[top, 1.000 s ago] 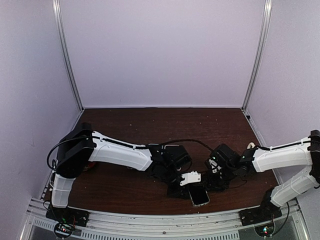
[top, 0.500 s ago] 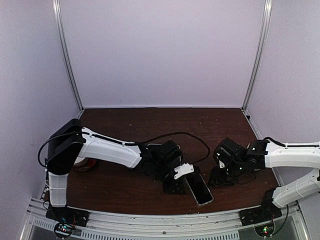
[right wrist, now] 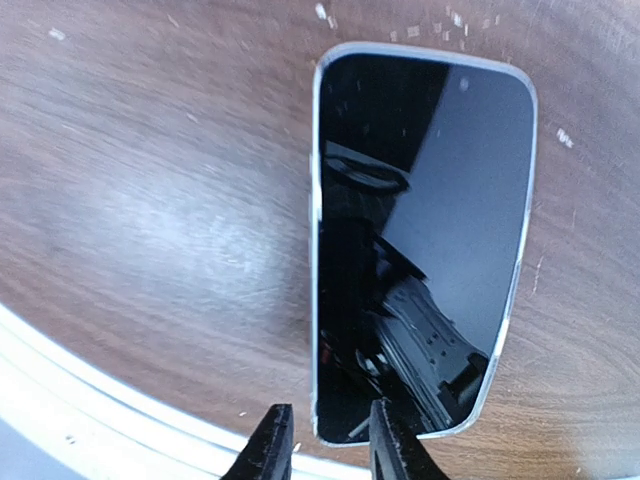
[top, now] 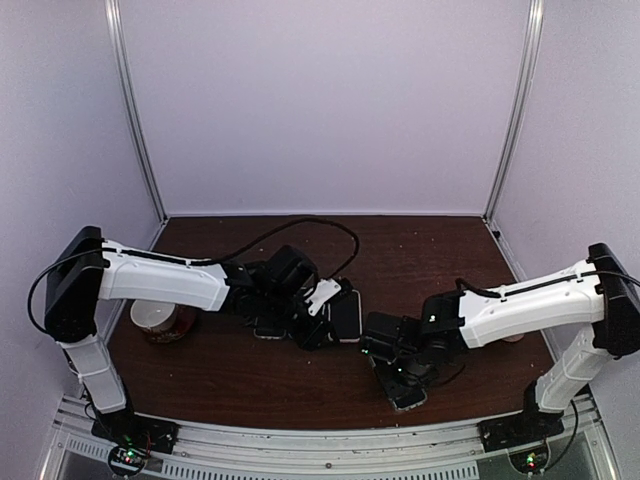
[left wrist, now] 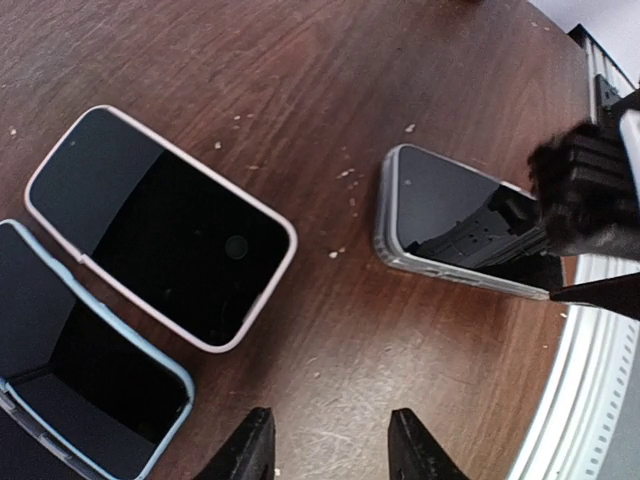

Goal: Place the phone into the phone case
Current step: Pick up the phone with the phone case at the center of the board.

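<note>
A black phone (right wrist: 420, 240) lies face up near the table's front edge, with the clear phone case (left wrist: 392, 245) showing as a rim around it; in the top view the phone (top: 407, 392) is partly under the right arm. My right gripper (right wrist: 328, 450) hovers over the phone's near corner. Its jaws stand a narrow gap apart, one finger beside the rim and one over the screen. My left gripper (left wrist: 332, 455) is open over bare wood to the left of the phone, holding nothing. In the top view the left gripper (top: 322, 318) is close to the right gripper (top: 395, 368).
A pink-cased phone (left wrist: 160, 225) and a blue-cased phone (left wrist: 80, 370) lie side by side under the left arm. A white and red round container (top: 155, 318) sits at the left. A black cable (top: 300, 225) loops behind the left arm. The metal rail (top: 320, 440) borders the front edge.
My left gripper let go, drew back left and away from the phone, and its jaws widened. My right arm swung left over the phone and its jaws narrowed. The phone stayed put.
</note>
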